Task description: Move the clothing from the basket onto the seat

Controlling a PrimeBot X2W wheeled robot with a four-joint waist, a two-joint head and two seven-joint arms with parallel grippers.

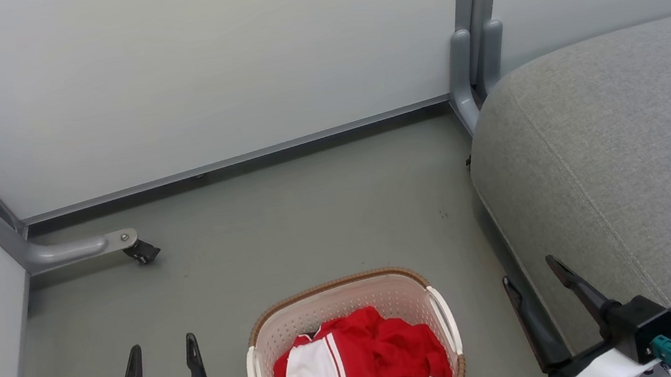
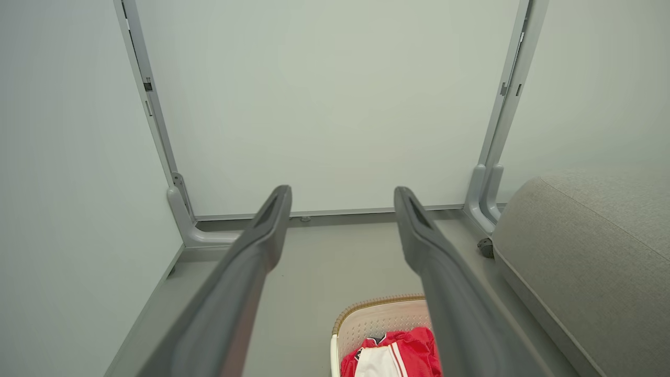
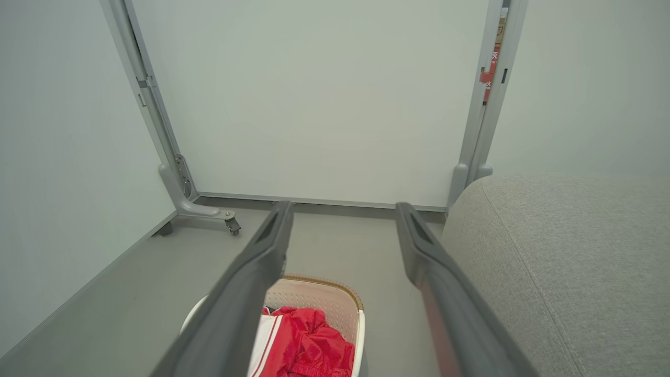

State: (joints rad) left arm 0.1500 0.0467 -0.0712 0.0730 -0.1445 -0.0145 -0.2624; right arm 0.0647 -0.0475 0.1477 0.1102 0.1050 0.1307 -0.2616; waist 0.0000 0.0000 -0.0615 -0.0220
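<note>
We are at the start: the clothing (image 1: pixel 362 364) lies heaped in the basket (image 1: pixel 330 284) at bottom centre, beside the seat (image 1: pixel 624 159) on the right. Our left hand (image 1: pixel 164 357) and right hand (image 1: pixel 530 276) hover spread, holding nothing. Next, we judge, one must dip in and pinch fabric.

basket (image 1: pixel 352 298): near rim cut off | seat (image 1: pixel 639 170): right side cropped

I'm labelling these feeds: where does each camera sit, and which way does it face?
Head view: on the head, looking forward and down at the basket; left pincer and right pincer show, open.
Left wrist view: on the left wrist, facing the wall panel along its fingers.
Right wrist view: right wrist, same heading, own fingers.
Shared: basket, clothing, seat.
</note>
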